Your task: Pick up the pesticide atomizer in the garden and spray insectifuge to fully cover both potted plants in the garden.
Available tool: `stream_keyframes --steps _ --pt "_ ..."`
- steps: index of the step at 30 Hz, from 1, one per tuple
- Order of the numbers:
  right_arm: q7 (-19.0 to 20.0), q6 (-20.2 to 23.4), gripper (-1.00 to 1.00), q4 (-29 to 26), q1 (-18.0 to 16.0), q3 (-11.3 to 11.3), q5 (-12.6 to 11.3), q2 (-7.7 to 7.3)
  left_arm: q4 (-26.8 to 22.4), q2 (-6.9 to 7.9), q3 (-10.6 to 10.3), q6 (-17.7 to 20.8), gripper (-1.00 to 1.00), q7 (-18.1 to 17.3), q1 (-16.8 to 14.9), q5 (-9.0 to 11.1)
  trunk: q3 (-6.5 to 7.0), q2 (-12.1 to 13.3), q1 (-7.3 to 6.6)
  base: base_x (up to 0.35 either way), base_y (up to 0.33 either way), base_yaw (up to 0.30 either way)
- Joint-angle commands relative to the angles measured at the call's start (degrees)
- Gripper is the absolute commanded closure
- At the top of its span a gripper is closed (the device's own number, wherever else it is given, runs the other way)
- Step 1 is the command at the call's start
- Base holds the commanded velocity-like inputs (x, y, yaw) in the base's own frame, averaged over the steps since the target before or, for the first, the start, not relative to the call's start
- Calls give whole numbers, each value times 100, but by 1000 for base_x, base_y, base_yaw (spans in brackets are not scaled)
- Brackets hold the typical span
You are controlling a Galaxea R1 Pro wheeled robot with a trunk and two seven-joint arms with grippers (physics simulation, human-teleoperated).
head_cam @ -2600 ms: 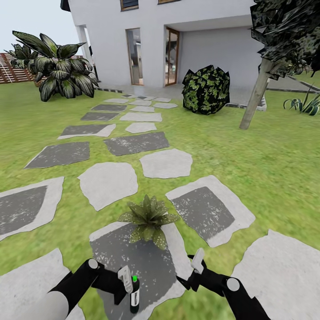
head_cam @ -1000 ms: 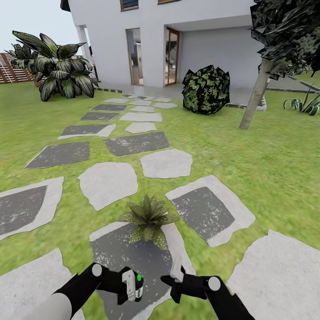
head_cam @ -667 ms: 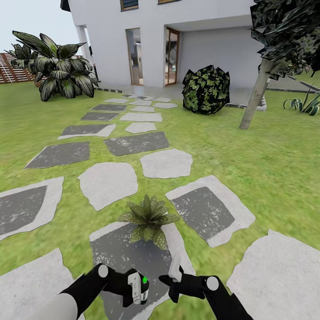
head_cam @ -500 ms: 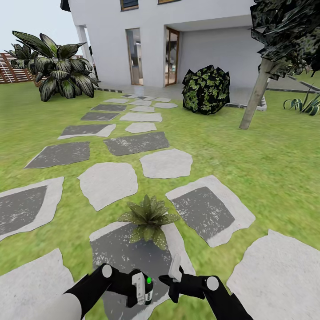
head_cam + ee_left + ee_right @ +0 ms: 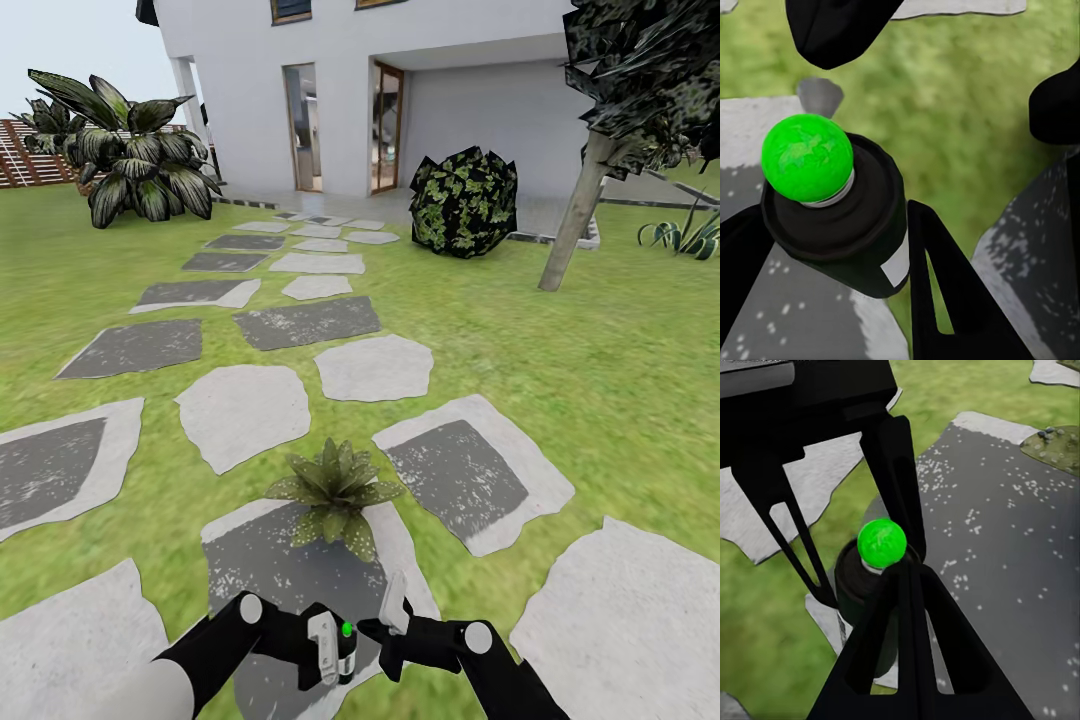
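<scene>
while the left tool (image 5: 335,650) grips the pesticide atomizer (image 5: 345,650), the right tool (image 5: 392,612) hovers beside it, shut

Dark pesticide atomizer (image 5: 840,217) with bright green cap.

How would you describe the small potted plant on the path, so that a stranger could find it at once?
Follow the stepping stones from the white house toward the camera. On the far edge of the nearest dark-centred stone sits the potted plant, a low rosette of pointed, pale-speckled leaves. Unlike the big bushes and the tree, it is small and ground-hugging.
</scene>
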Motion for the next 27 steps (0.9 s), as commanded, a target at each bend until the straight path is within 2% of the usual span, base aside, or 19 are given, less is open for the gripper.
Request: stream_keyframes --steps 1,22,24,26,27 --pt "12 -23 100 -5 -2 -15 42 4 -8 -3 4 -38 100 -3 -2 -48 -5 -2 -1 0 0 0" --pt "7 -23 100 -49 -2 -15 47 4 26 7 5 -32 100 -2 -2 -69 -5 -2 -1 0 0 0" --pt "7 -23 100 -55 -2 -14 47 4 46 57 5 -27 100 -1 -2 -74 -5 -2 -1 0 0 0" --pt "7 -23 100 -57 -2 -14 48 4 72 179 6 -23 100 3 -2 -90 -5 -2 -1 0 0 0" --pt "9 -23 100 -59 -2 -14 46 4 97 286 5 -22 100 4 -2 -96 -5 -2 -1 0 0 0"
